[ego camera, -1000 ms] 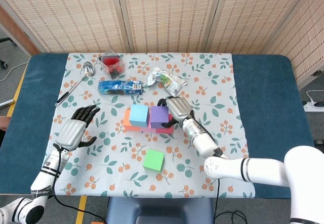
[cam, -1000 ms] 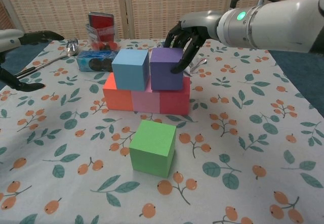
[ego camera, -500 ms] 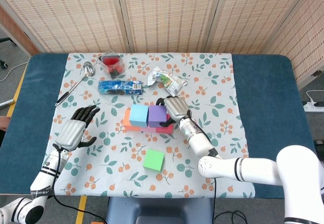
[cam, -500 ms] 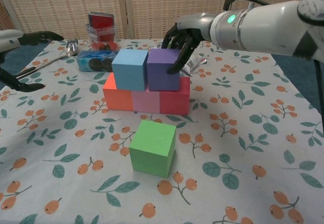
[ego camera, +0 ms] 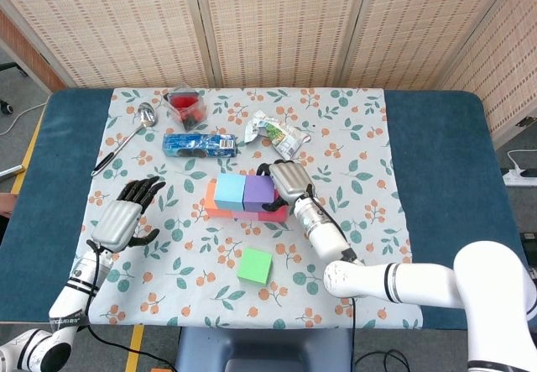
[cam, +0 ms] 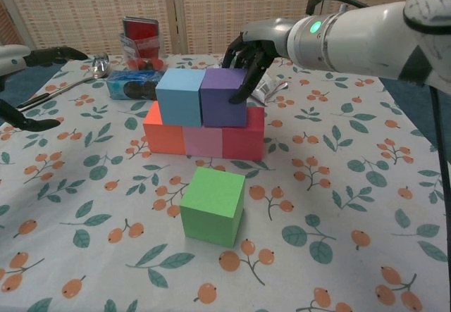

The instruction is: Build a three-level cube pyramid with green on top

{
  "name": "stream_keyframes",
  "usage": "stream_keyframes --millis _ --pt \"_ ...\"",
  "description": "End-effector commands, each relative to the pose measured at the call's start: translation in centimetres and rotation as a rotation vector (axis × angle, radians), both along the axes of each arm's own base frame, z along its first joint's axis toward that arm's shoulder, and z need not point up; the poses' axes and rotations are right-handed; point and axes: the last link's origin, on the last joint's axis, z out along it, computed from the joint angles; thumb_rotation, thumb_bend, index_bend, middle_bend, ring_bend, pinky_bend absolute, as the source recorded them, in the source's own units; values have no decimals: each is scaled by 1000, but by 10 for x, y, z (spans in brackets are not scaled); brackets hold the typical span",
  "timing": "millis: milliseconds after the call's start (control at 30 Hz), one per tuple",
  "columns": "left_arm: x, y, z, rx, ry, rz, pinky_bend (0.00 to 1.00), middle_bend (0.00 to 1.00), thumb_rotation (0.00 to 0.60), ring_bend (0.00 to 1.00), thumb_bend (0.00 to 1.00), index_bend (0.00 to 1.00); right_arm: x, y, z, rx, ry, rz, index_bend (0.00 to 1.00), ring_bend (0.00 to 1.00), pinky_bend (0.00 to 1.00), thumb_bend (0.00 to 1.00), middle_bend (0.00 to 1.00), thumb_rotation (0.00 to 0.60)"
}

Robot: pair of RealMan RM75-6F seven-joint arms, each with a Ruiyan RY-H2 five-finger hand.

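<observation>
Three cubes form a base row: orange-red (cam: 163,134), pink (cam: 203,141) and red (cam: 243,139). On top of them a light blue cube (cam: 181,96) and a purple cube (cam: 223,98) stand side by side, touching. My right hand (cam: 246,55) reaches in from the right, its thumb on the purple cube's near face and its fingers at the far side; it shows as right hand (ego camera: 285,179) in the head view. The green cube (cam: 213,206) sits alone on the cloth in front of the stack. My left hand (ego camera: 126,214) hovers open, far left of the cubes.
Behind the stack lie a blue snack pack (ego camera: 199,144), a clear box with red contents (ego camera: 186,107), a crumpled wrapper (ego camera: 277,130) and a spoon (ego camera: 126,137). The floral cloth (ego camera: 352,137) covers the table's middle.
My right hand has pushed the purple cube leftward until it meets the light blue cube. The left hand and the green cube have stayed where they were.
</observation>
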Motion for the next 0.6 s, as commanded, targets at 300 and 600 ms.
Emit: stream_keyframes --millis 300,600 --pt "-1 0 0 -2 -7 0 71 0 600 0 304 0 4 2 -3 -2 3 -9 315 188 188 182 408 600" --pt "-3 -1 -1 -5 -10 1 71 0 600 0 303 0 3 3 -6 -3 13 -16 311 182 187 182 408 600"
